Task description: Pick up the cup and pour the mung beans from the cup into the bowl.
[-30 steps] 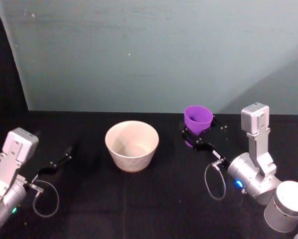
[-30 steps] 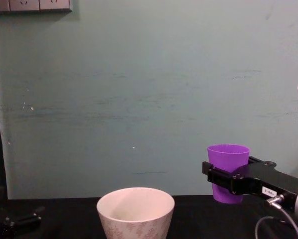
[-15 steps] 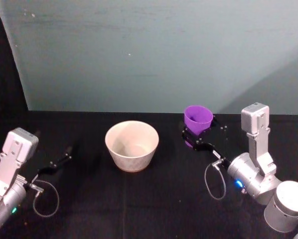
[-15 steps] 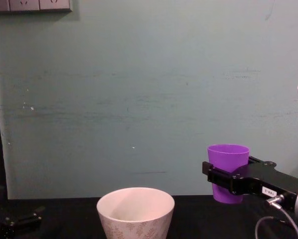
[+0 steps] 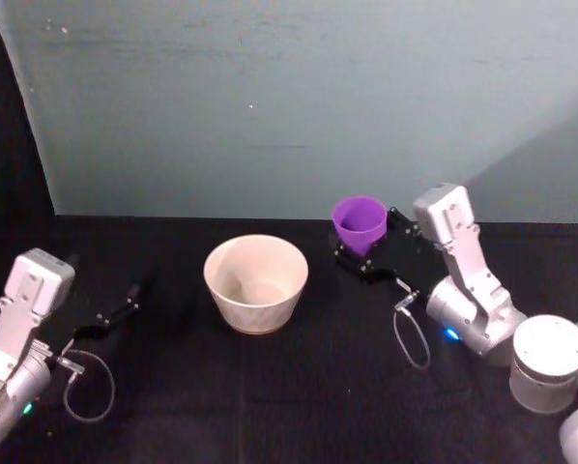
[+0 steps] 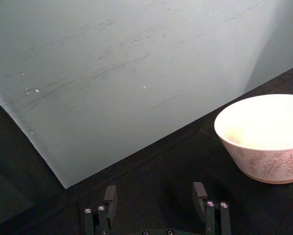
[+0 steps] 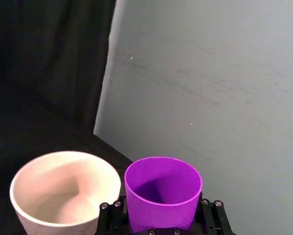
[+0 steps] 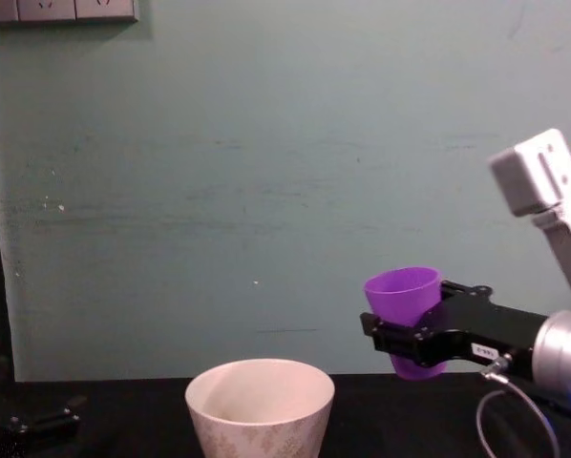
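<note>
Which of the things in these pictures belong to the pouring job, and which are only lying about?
Job: cup, gripped by the right gripper; bowl.
Not in use: left gripper, open, parked at the left; black table; wall.

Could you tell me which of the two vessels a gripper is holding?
The purple cup, clamped in the right gripper; the leaf-patterned bowl stands free on the black table.

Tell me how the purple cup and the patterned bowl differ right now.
The cup is plain purple; the bowl is cream with a leaf pattern. The cup is narrower than the bowl. The cup is held aloft, slightly tilted, in the right gripper; the bowl stands upright on the table. Both taper downward, without handles.
</note>
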`<control>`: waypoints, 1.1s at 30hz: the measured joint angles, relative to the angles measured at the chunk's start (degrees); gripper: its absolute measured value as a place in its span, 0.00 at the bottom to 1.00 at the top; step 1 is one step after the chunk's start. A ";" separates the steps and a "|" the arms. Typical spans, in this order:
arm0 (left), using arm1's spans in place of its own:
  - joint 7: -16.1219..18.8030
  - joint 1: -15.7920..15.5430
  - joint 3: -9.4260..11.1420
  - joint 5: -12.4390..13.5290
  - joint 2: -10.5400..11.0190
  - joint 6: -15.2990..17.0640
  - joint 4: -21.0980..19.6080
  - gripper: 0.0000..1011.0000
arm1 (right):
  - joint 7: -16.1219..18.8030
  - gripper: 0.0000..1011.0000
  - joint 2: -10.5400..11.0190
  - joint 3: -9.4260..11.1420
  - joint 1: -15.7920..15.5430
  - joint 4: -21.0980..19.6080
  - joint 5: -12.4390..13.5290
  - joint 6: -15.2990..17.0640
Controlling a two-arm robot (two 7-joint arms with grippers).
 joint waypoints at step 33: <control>0.00 0.00 0.00 0.00 0.00 0.00 0.00 1.00 | 5.64 0.72 -1.25 -14.26 18.67 14.20 -21.13 -4.17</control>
